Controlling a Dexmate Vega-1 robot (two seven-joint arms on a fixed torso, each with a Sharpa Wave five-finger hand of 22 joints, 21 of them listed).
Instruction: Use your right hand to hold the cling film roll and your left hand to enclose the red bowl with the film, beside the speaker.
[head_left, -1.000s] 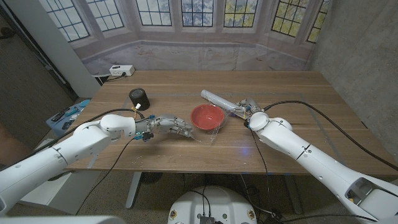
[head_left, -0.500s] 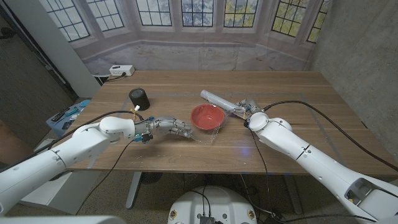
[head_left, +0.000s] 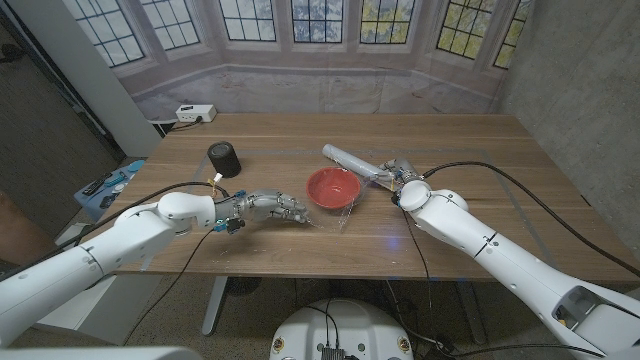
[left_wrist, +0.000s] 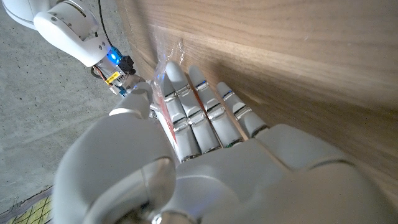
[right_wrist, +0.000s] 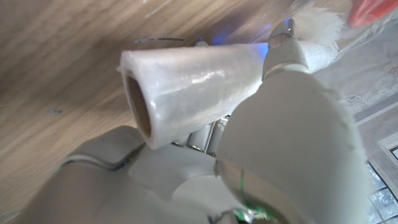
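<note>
You get no readable text here: no legible label, brand, number or sign on the cling film roll (head_left: 352, 160), red bowl (head_left: 332, 187) or speaker (head_left: 224, 158).

The head camera looks down from above over the whole worktop (head_left: 300, 250) and both arms. Each wrist camera sits close behind its own robot hand, sharing the wood surface.

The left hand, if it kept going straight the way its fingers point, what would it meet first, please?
Most likely the sheet of film at the red bowl's near side, then the bowl itself. The left hand points right toward them; depth is hard to judge.
</note>
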